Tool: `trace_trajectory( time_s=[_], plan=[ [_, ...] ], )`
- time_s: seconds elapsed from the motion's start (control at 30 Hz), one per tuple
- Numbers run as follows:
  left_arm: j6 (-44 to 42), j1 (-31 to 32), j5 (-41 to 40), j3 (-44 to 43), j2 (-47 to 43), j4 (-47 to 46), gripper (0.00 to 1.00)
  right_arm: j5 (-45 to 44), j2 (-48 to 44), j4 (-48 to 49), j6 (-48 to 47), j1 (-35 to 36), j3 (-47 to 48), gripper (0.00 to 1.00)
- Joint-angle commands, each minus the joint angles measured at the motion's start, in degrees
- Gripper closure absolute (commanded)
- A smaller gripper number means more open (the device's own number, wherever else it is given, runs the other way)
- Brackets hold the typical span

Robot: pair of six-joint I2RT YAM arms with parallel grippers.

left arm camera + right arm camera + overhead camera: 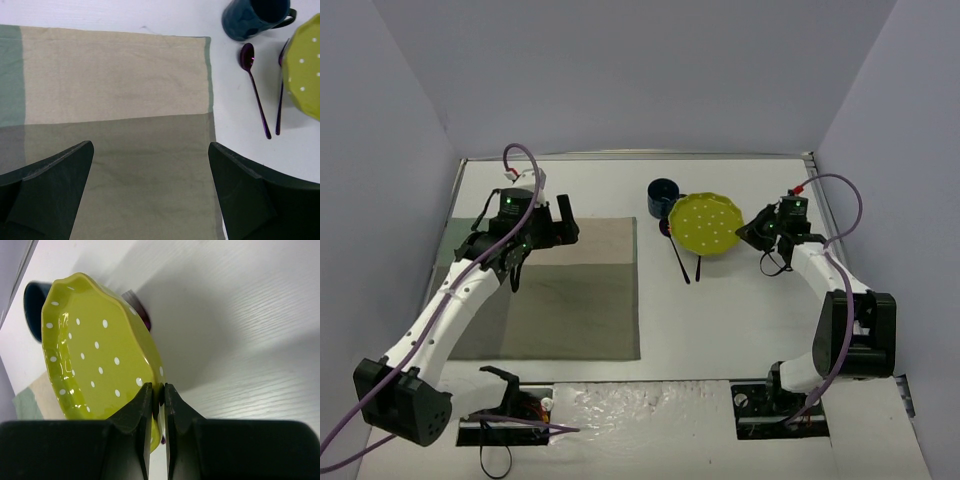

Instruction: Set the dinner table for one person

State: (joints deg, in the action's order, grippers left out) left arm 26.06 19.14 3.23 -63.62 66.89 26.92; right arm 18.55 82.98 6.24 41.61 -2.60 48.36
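My right gripper [744, 235] [158, 390] is shut on the right rim of a yellow-green plate [708, 224] [95, 350] with white dots. The plate is tilted up off the white dinner table [740, 310]. A dark blue mug [662, 196] [255, 17] stands just left of the plate. A purple spoon [255, 90] and a purple fork [280, 100] lie beside it, the fork partly under the plate [305, 75]. My left gripper [565, 222] [150, 150] hangs open over the grey-green patchwork placemat [570, 290] [115, 90], holding nothing.
The placemat covers the left half of the table. The mug, cutlery and plate crowd the back middle. Grey walls close in on three sides. Both arm bases and their cables sit along the near edge.
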Motion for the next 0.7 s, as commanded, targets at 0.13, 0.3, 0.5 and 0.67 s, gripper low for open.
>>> trace_trajectory(
  time_s=[0.13, 0.3, 0.5, 0.67],
  plan=[
    [5.3, 7.1, 2.1, -9.1, 9.0, -6.8, 0.03, 7.0, -5.4, 8.4, 2.6, 8.8, 2.5, 1.00],
    [7.3, 11.1, 2.6, -14.4, 17.2, -7.8, 0.03, 6.5, -5.3, 9.2, 3.3, 12.9, 2.3, 1.00],
    [8.6, 12.5, 2.5, -18.7, 24.3, -5.6, 0.03, 6.6, -4.9, 10.3, 4.0, 15.2, 2.7, 1.00],
    [8.6, 12.9, 4.2, -20.1, 28.6, -5.5, 0.07, 6.9, -4.4, 11.3, 4.4, 16.5, 3.0, 1.00]
  ],
)
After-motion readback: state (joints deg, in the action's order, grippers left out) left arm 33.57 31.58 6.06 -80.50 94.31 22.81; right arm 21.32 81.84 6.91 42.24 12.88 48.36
